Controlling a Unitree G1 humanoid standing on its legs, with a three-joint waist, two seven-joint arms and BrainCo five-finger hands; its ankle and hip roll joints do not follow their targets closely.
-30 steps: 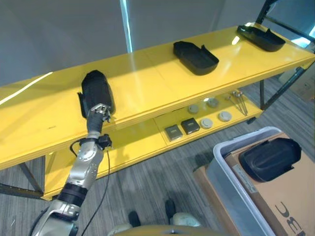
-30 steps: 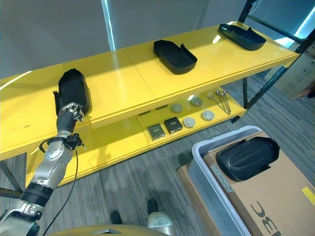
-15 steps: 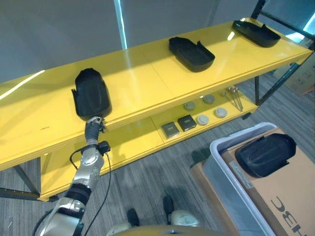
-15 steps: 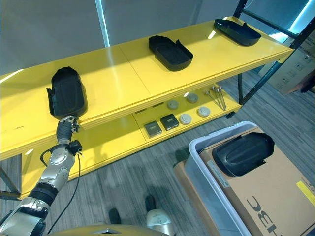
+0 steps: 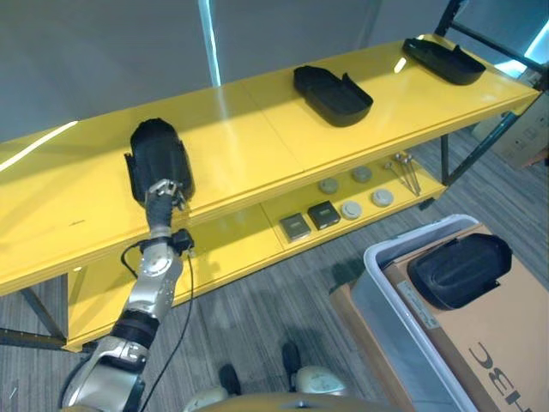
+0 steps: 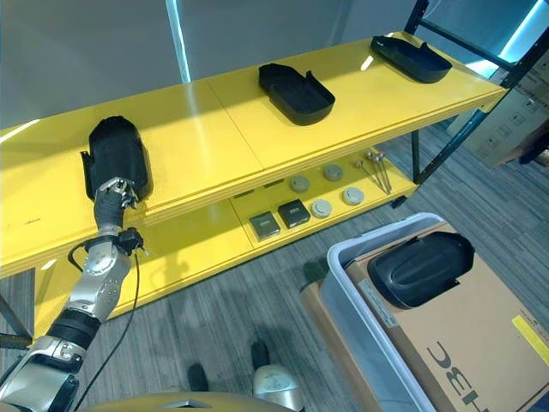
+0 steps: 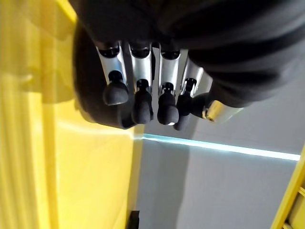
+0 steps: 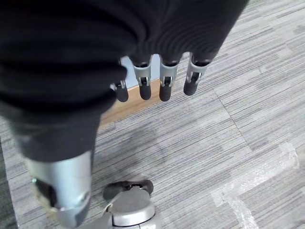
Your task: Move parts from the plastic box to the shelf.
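Note:
A black moulded part (image 5: pixel 157 159) lies on the yellow shelf's top board (image 5: pixel 249 137), toward its left end. My left hand (image 5: pixel 160 196) reaches up from below the board's front edge and rests against the part's near end. In the left wrist view its fingers (image 7: pixel 143 102) are curled, their dark tips against the black part (image 7: pixel 88 95). Another black part (image 5: pixel 459 270) lies on cardboard inside the grey plastic box (image 5: pixel 386 300) at the lower right. My right hand (image 8: pixel 166 81) hangs over the carpet with relaxed fingers, holding nothing.
Two more black parts lie on the top board, one at the middle (image 5: pixel 333 83) and one at the far right (image 5: pixel 444 58). The lower board (image 5: pixel 232 249) carries small square boxes (image 5: pixel 296 226), round discs (image 5: pixel 350 209) and thin metal tools (image 5: pixel 408 172). Grey carpet separates shelf and box.
Half a second ago my left hand was already at the part's near end. The camera has shifted slightly.

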